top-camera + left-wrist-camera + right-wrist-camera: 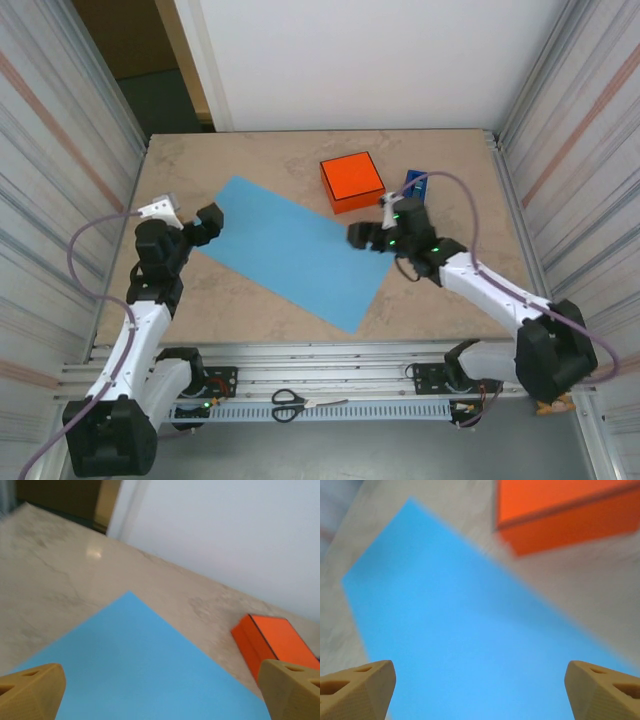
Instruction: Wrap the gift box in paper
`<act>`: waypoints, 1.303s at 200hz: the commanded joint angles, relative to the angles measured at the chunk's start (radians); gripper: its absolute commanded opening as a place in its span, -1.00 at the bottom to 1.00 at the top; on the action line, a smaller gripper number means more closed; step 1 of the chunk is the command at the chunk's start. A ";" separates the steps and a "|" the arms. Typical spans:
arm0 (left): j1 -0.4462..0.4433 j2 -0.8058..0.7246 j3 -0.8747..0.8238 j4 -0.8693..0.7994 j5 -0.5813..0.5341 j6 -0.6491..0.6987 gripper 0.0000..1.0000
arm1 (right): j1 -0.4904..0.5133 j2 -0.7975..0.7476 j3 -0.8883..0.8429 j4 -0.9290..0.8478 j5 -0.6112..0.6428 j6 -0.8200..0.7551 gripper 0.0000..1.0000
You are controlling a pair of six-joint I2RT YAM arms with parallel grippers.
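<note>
1. Top external view:
   - The paper lies flat and light blue on the table. It is slanted, with one corner toward the far left and another toward the near right.
   - The gift box sits on bare table just beyond the paper's far long edge, close to it but apart.
   - A blue tape dispenser stands just to the right of the box, partly behind the right arm.
   - The left gripper is at the paper's left short edge.
   - The right gripper is over the paper's far edge, near the box.
   - From this height the spread of either gripper is hard to read.
   - Scissors lie on the rail between the arm bases.

2. Left wrist view:
   - The left gripper has its tan fingers spread wide, one at each lower corner of the picture.
   - The paper lies between and below them, with one of its corners pointing away toward the wall.
   - The gift box rests on the table to the right, with a strip of bare table between it and the paper's edge.

3. Right wrist view (blurred):
   - The right gripper also has its fingers well apart, one at each lower corner.
   - The paper lies beneath.
   - The gift box is at the upper right, separated from the paper by a band of table.
</note>
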 commanded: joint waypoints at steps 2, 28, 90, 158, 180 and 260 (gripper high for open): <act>0.005 0.029 0.051 -0.139 0.206 -0.066 0.97 | 0.132 0.121 0.063 -0.117 0.023 0.212 0.57; 0.005 0.106 0.112 -0.223 0.289 -0.044 0.97 | 0.245 0.287 0.125 -0.081 0.029 0.264 0.41; -0.033 0.283 0.212 -0.259 0.381 -0.023 0.97 | 0.250 0.329 0.004 -0.084 -0.038 0.273 0.24; -0.236 0.627 0.429 -0.355 0.344 0.083 0.97 | 0.037 0.092 -0.175 -0.246 -0.126 0.043 0.26; -0.276 0.766 0.501 -0.386 0.373 0.094 0.97 | -0.106 0.042 -0.185 -0.292 -0.195 -0.009 0.25; -0.311 0.867 0.396 -0.391 0.358 0.029 0.97 | -0.319 0.053 -0.155 -0.313 -0.236 0.023 0.27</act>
